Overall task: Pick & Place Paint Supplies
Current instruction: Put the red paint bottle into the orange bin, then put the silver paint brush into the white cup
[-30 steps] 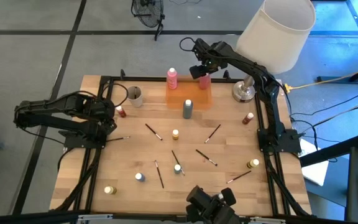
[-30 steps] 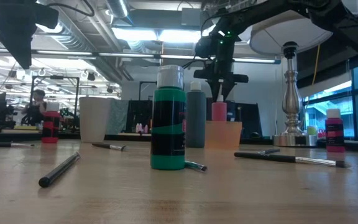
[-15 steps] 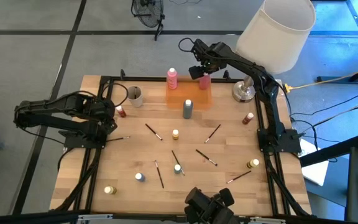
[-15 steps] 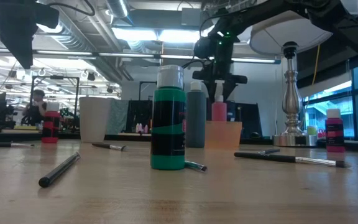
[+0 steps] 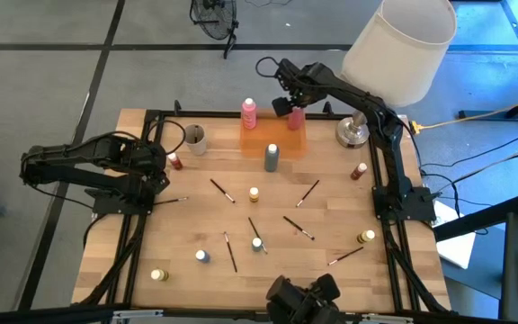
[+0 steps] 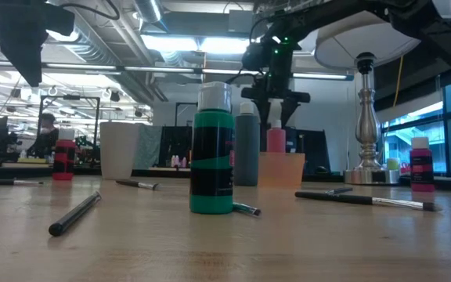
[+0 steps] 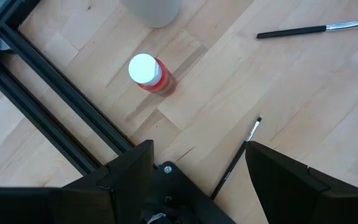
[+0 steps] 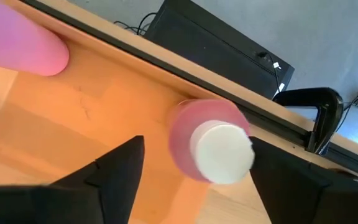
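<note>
My right gripper (image 8: 196, 142) is open above the flat orange tray (image 5: 259, 137) at the table's far side. Its fingers stand on either side of the white cap of a pink bottle (image 8: 207, 146), which stands upright in the tray's far right corner (image 5: 295, 118). A second pink bottle (image 5: 248, 112) stands at the tray's far left, and a grey bottle (image 5: 271, 157) at its near edge. My left gripper (image 7: 197, 146) waits open over the table's left edge, near a red pot with a white lid (image 7: 146, 71) and a thin brush (image 7: 235, 160).
Thin dark brushes (image 5: 222, 190) and small pots (image 5: 254, 193) lie scattered over the table's middle and near half. A beige cup (image 5: 194, 139) stands left of the tray. A lamp with a white shade (image 5: 394, 45) rises at the far right. A green bottle (image 6: 211, 149) stands close to the low camera.
My right gripper has opened and let go of the pink bottle's cap, staying above it. The bottle stands upright in the tray as before.
</note>
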